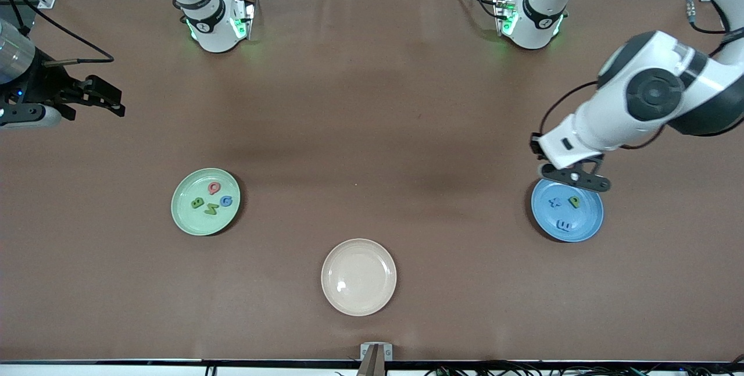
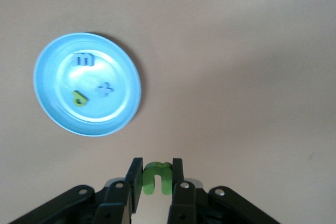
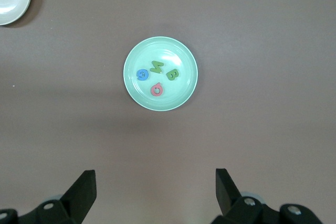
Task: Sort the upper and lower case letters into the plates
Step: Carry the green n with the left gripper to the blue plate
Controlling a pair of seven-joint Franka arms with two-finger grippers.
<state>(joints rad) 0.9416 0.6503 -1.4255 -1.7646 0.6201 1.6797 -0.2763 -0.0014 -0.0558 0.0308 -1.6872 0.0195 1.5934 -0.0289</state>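
A pale green plate (image 1: 181, 220) lies toward the right arm's end and holds a red Q (image 1: 214, 188), a green B (image 1: 197, 203), a green Z (image 1: 211, 208) and a blue G (image 1: 226, 201). A blue plate (image 1: 588, 229) lies toward the left arm's end and holds a blue x (image 1: 555, 201), a green p (image 1: 574, 201) and a blue m (image 1: 564, 225). My left gripper (image 1: 575, 178) hangs over the blue plate's edge. In the left wrist view it (image 2: 156, 167) is shut on a green n (image 2: 152, 181). My right gripper (image 3: 156, 182) is open, empty and waits.
An empty cream-beige plate (image 1: 358, 276) lies between the two plates, nearer to the front camera. My right gripper (image 1: 107, 101) hangs at the right arm's end of the table. The brown cloth (image 1: 372, 132) covers the whole table.
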